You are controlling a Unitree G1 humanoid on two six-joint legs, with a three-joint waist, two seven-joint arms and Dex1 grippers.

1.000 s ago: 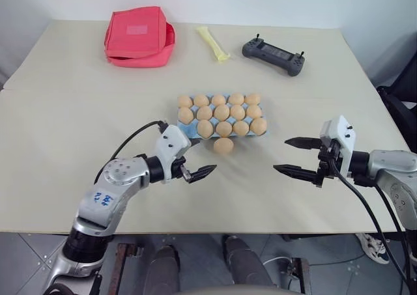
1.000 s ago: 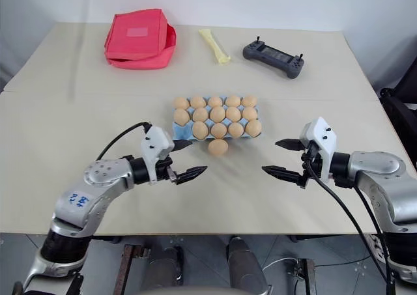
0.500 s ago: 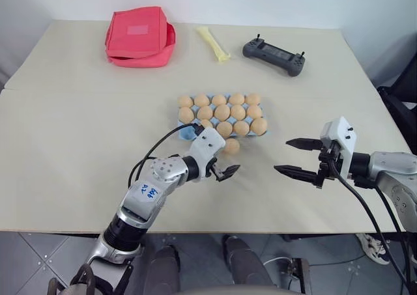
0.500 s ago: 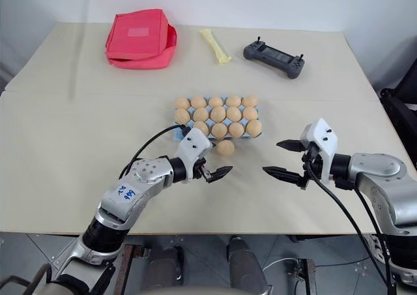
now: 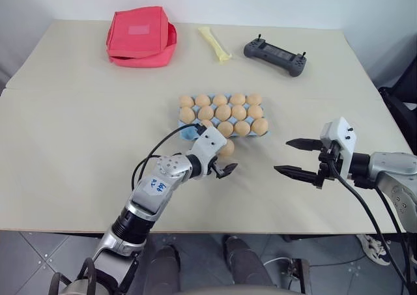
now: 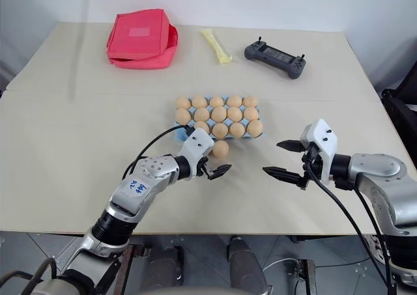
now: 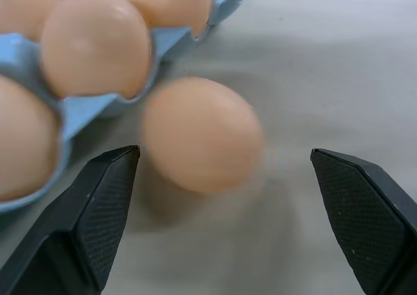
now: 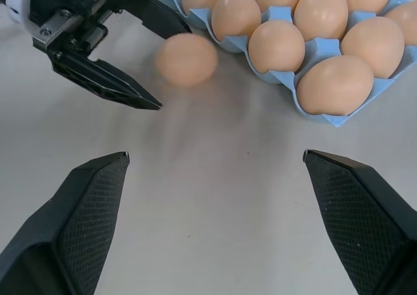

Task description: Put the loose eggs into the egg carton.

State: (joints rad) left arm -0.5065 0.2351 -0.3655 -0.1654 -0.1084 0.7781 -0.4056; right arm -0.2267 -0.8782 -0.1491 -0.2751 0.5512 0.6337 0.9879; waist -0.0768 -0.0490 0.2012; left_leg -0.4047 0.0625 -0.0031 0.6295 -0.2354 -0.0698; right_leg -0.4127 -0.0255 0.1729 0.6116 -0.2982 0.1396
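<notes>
Left wrist view places the loose egg (image 7: pixel 201 133) between the two black fingers (image 7: pixel 98 207) of the left gripper (image 5: pixel 223 167), with clearance on both sides and no contact visible. The jaws stand wide and hold nothing. Compared with one second ago, the left arm has swung in toward the middle of the table (image 5: pixel 71 132): its gripper then hung well short of the egg, on the robot's left, and now sits just beside it, fingers bracketing it. The egg lies on the table just beside the near edge of the egg carton (image 5: pixel 187 132), whose light blue rim shows at the near left corner. Fourteen eggs can be counted in the carton; the near left cup appears vacant, though the left gripper partly covers that corner.

Judgement: the approach step is nearly complete; closing on the egg and lifting it to the vacant cup remain.

The right gripper (image 6: pixel 284 159) has kept its place, raised over bare table on the robot's right, jaws wide and empty.

The table is a pale beige surface with a seam running across it. At the far side lie a red fabric pouch (image 5: pixel 139 36), a pale yellow packet (image 5: pixel 214 43) and a dark handheld controller (image 5: pixel 274 56). A white wall stands behind the table; grey floor tiles show below its near edge.
</notes>
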